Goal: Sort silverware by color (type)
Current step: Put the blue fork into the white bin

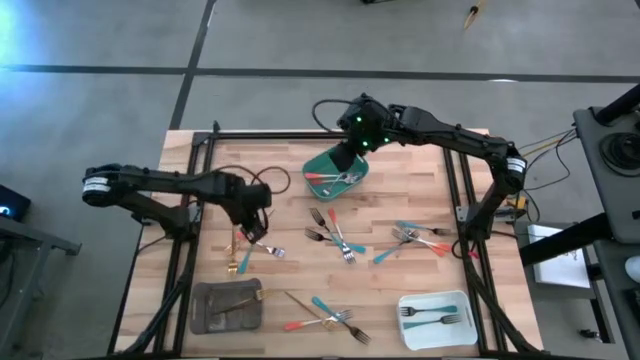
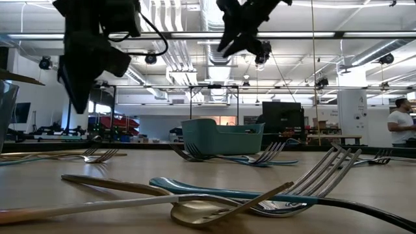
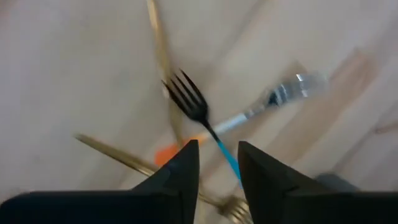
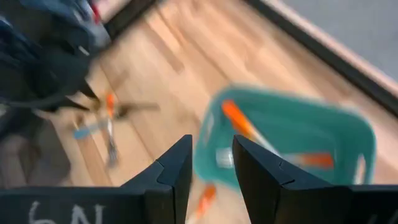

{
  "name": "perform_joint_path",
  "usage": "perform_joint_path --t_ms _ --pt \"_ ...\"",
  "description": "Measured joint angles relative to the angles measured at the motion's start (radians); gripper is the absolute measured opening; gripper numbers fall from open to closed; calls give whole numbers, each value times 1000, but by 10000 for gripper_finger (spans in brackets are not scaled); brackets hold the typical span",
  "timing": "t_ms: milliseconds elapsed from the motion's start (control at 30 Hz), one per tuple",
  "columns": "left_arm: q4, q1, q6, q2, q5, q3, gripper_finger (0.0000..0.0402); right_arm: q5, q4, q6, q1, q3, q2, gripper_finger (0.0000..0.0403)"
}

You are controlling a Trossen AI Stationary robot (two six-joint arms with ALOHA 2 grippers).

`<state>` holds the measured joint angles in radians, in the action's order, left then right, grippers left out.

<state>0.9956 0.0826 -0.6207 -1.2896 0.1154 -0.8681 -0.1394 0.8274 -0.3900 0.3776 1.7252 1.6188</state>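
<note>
1. High view: the left end effector [image 1: 252, 228] hangs over the left-middle of the bench [image 1: 420, 190], above a small crossed cluster of silverware [image 1: 250, 250].
2. Left wrist view: its two fingers [image 3: 186, 165] stand slightly apart with nothing between them; just past the tips lie a dark-tined fork with a teal handle [image 3: 205, 121], gold pieces and an orange handle.
3. High view, upper centre: the right end effector [image 1: 345, 160] hovers at the green tray [image 1: 335, 172], which holds red-orange-handled pieces.
4. Right wrist view: its fingers [image 4: 177, 168] are apart and empty above that tray.
5. Loose forks lie scattered across the middle of the bench [image 1: 335, 235] and toward the right [image 1: 420, 240].
6. Lower left, a grey tray [image 1: 226, 305] holds gold pieces; lower right, a white tray [image 1: 436, 318] holds teal-handled forks.
</note>
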Motion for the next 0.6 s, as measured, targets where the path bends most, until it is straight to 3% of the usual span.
perform_joint_path --t_ms 233,600 --pt "-38 -140 -177 0 2 36 111 0 195 21 -30 0 -14 104" --pt "-142 -241 -424 0 -77 146 112 0 273 70 -82 0 -15 100"
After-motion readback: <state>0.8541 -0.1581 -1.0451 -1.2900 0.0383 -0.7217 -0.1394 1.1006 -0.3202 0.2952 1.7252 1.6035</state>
